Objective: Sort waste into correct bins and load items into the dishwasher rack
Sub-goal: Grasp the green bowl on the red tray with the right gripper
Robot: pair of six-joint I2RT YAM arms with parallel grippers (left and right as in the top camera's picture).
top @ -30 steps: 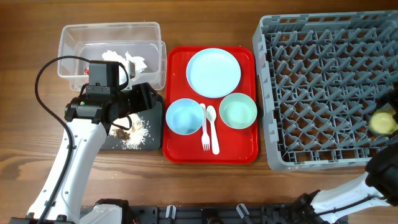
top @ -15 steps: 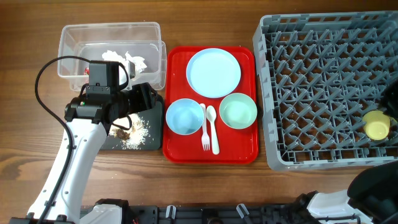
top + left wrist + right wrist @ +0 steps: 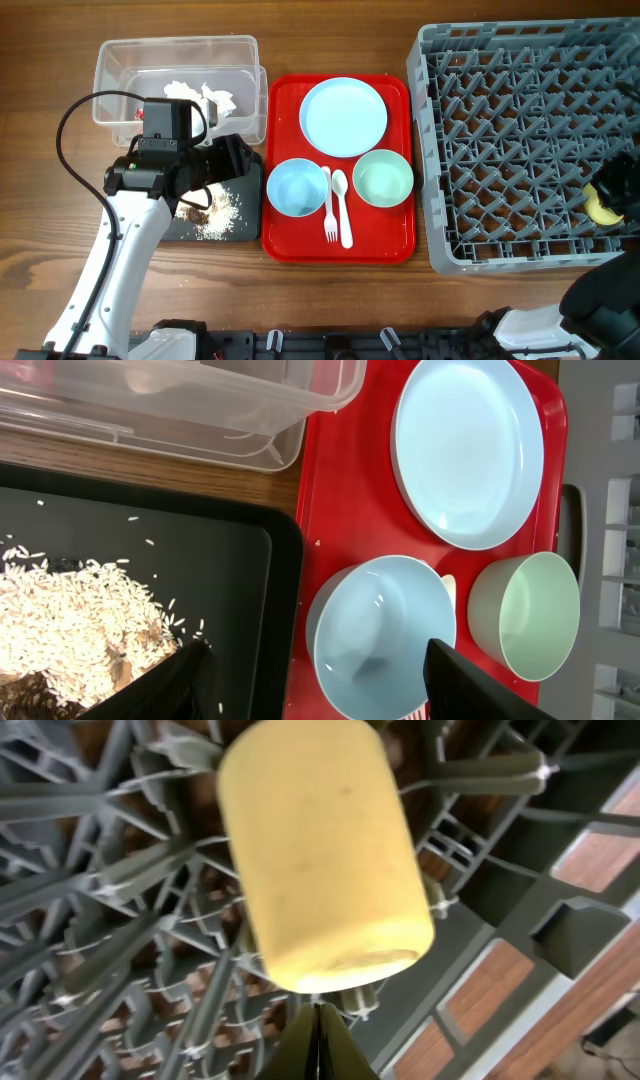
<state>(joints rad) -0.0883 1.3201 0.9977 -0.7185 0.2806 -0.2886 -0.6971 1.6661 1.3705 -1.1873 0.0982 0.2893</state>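
Right wrist view: small yellow cup (image 3: 325,850) in dishwasher rack (image 3: 100,920)

Lies tipped among the grey pegs, toward the rack's near right part. Right gripper (image 3: 320,1045) just beside it, tips pressed together, gripping nothing. Over at the left: left gripper (image 3: 315,655) spread apart and empty, hanging above the black tray (image 3: 230,560) with its food scraps (image 3: 70,610) and the pale blue bowl (image 3: 380,630) on the red tray (image 3: 340,510).

The flat plastic serving tray (image 3: 285,240) is bright red. The round plate (image 3: 343,116) and one bowl (image 3: 294,187) are pale blue. The other bowl (image 3: 383,178) is mint green. The plastic fork (image 3: 329,205) and spoon (image 3: 343,210) are white. The small cup (image 3: 320,850) is plain yellow. The big plastic crate (image 3: 500,100) is grey with a criss-cross pattern. The shallow black tray (image 3: 230,560) has white and brown crumbs (image 3: 70,610). The wooden counter (image 3: 50,250) is brown with darker streaks.
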